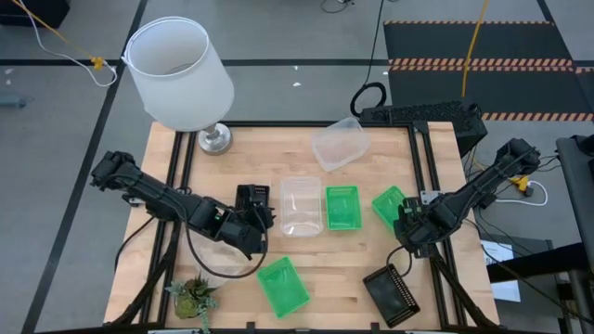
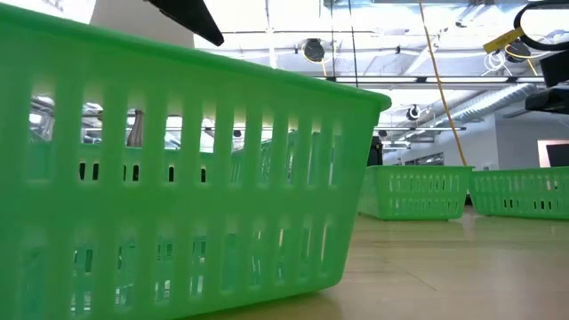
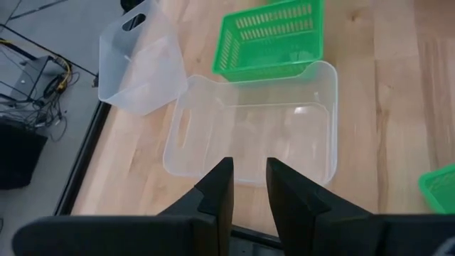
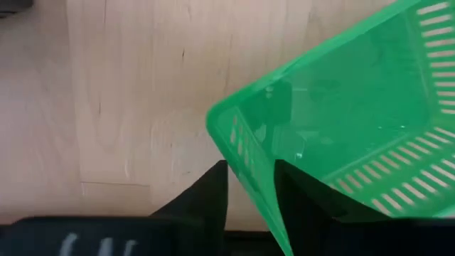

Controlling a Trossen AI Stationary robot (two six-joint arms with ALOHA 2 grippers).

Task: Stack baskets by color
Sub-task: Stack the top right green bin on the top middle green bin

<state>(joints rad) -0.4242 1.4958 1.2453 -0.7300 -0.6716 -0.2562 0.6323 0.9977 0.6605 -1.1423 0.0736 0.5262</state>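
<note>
- Nearest the front edge of the wooden table, a green basket lies at a slant; in the low view it fills most of the picture.
- To its right, a black mesh basket sits near the front right corner, also at a slant.
- At the front left corner stands a small green plant.
- Farther in, the right gripper is at the near corner of a tilted green basket; the right wrist view shows one finger on each side of the basket's wall, closing on it.
- The left gripper sits left of centre, just above a black basket. Its fingers stand a little apart with nothing seen between them, pointing at a clear basket.
- That clear basket rests at mid-table, with another green basket upright just to its right.
- Farther back, a second clear basket lies tipped near the table's rear edge.
- At the far left corner stands a lamp with a big white lampshade.
</note>
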